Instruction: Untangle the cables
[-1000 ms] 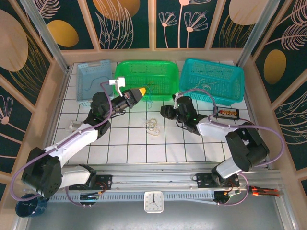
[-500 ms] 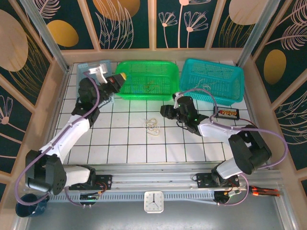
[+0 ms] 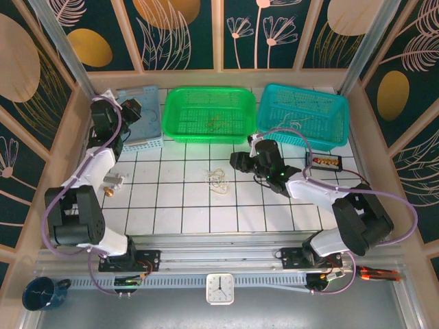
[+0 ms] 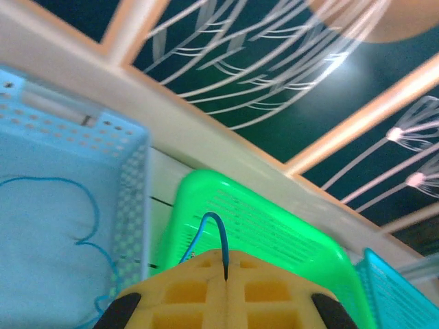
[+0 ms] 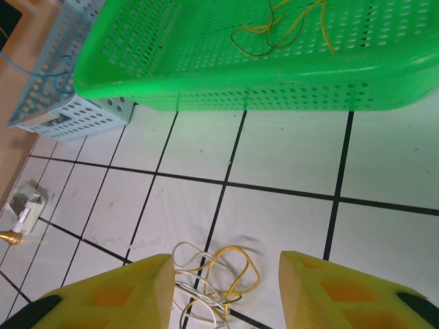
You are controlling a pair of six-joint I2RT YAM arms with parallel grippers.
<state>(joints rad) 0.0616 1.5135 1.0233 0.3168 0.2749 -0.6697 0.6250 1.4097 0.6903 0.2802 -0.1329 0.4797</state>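
Holding a blue cable (image 4: 209, 226) pinched in my closed left claw (image 4: 225, 259) at the pale blue basket (image 4: 130, 185); next, probably release inside. Right claw (image 5: 223, 274) hovers part-open over the tangle (image 5: 206, 279).

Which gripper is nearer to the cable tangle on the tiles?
Right. The right gripper hovers beside the tangle; the left gripper, pinching a blue cable, is far, above the light blue basket.

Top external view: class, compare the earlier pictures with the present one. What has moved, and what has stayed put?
The left gripper, shut on a thin blue cable, swung left from the front of the green plastic basket to over the light blue plastic basket. The right gripper stayed open beside the tangle of whitish and yellow cables, which did not shift.
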